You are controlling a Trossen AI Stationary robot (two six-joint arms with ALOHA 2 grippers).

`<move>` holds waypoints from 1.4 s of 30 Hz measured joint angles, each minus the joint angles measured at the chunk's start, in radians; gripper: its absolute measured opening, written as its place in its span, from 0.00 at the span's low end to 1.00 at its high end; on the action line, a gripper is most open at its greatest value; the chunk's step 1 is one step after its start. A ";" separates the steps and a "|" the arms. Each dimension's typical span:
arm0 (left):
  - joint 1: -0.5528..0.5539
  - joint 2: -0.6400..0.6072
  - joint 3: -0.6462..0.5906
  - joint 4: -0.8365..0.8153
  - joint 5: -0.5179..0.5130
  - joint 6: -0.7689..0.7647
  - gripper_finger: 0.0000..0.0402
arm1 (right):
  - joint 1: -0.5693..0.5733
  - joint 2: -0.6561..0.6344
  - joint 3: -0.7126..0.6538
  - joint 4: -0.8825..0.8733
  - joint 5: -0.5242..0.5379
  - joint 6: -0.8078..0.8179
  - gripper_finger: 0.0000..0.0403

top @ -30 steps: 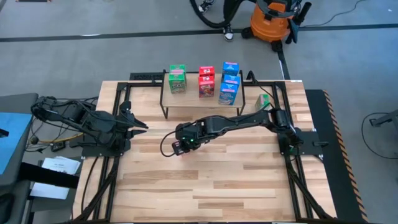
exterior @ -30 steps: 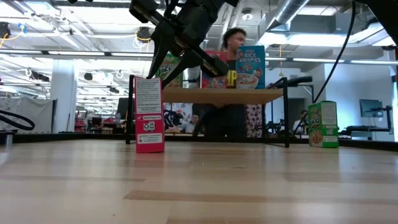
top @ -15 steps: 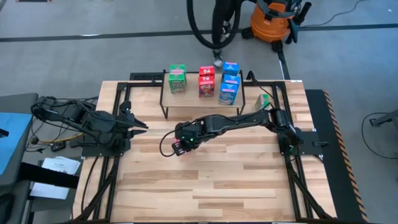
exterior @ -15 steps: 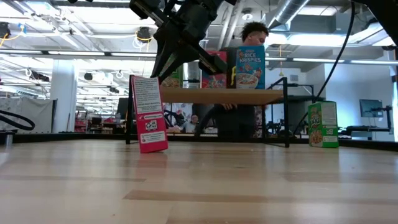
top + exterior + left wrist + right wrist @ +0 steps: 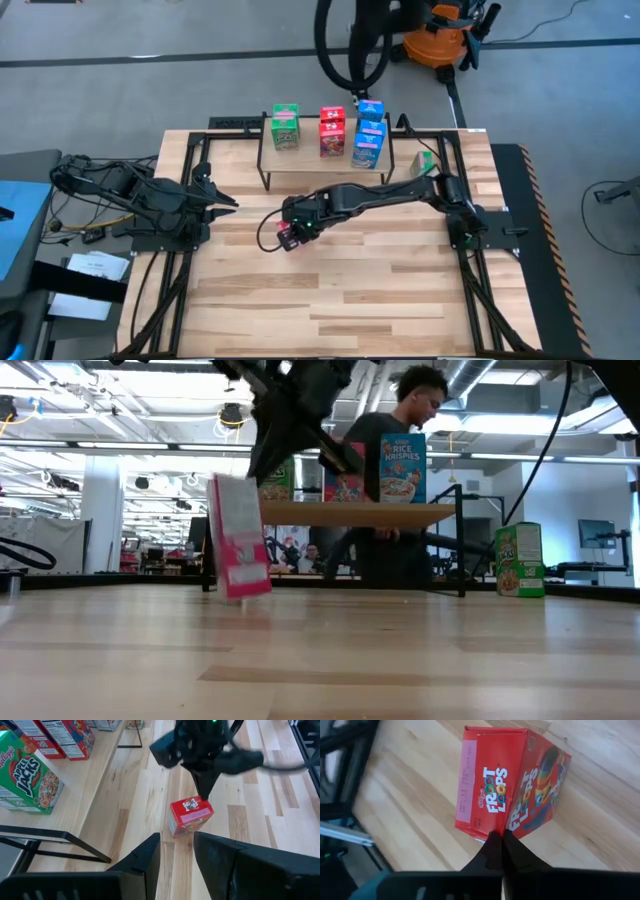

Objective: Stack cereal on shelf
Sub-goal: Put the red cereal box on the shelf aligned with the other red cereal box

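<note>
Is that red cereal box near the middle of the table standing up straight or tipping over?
Tipping. The red cereal box leans off vertical in the low view, and the right gripper, jaws shut, sits at its top edge.

Your right gripper (image 5: 501,851) has closed its fingers above the red cereal box (image 5: 238,550), which now tilts.

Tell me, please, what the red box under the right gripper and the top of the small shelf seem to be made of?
The red box looks like thin cardboard with a glossy printed skin: sharp folded edges, a flap seam and the Froot Loops print show this. The right gripper is shut at its edge. The shelf top looks like light wood with a smooth matt finish, since grain lines run along it; solid or veneer, I cannot tell.
</note>
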 joint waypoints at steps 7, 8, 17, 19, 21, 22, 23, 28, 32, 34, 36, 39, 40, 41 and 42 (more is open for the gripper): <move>0.000 0.000 0.000 0.000 0.000 0.000 0.27 | -0.002 -0.056 0.003 -0.007 -0.001 -0.024 0.01; 0.000 0.000 0.000 0.000 0.000 0.000 0.27 | -0.002 -0.069 0.002 -0.024 -0.001 -0.030 0.01; 0.000 -0.001 0.000 -0.006 0.000 0.000 0.27 | -0.019 -0.181 0.001 -0.057 -0.041 -0.063 0.01; 0.000 0.000 0.000 -0.006 -0.001 0.000 0.27 | -0.028 -0.211 0.002 -0.044 -0.048 -0.066 0.01; 0.000 0.000 0.000 -0.006 -0.001 0.000 0.27 | -0.038 -0.244 0.002 -0.068 -0.049 -0.088 0.02; 0.000 0.000 0.000 -0.006 -0.001 0.000 0.27 | -0.043 -0.260 0.002 -0.074 -0.049 -0.088 0.02; 0.000 0.000 0.000 -0.006 -0.002 0.000 0.27 | -0.050 -0.278 0.002 -0.071 -0.049 -0.091 0.02; 0.000 0.000 0.000 -0.007 -0.005 0.000 0.27 | -0.087 -0.345 0.002 -0.096 -0.048 -0.118 0.02; 0.000 0.000 0.000 -0.008 -0.005 0.000 0.27 | -0.125 -0.382 0.002 -0.064 -0.049 -0.117 0.02; 0.000 0.000 0.000 -0.008 -0.005 0.000 0.27 | -0.147 -0.382 0.003 -0.036 -0.049 -0.110 0.02; 0.000 0.000 0.000 -0.008 -0.005 -0.001 0.27 | -0.175 -0.390 0.001 -0.048 -0.049 -0.109 0.02; 0.000 0.001 0.000 -0.008 -0.005 -0.001 0.27 | -0.211 -0.380 0.003 -0.032 -0.070 -0.091 0.02; 0.000 0.000 0.000 -0.008 -0.005 -0.002 0.27 | -0.225 -0.379 0.001 -0.046 -0.083 -0.088 0.02; 0.000 0.000 0.000 -0.008 -0.005 -0.002 0.27 | -0.236 -0.374 0.000 -0.066 -0.096 -0.085 0.02; 0.000 0.000 0.000 -0.009 -0.005 -0.002 0.27 | -0.242 -0.365 0.002 -0.048 -0.109 -0.081 0.02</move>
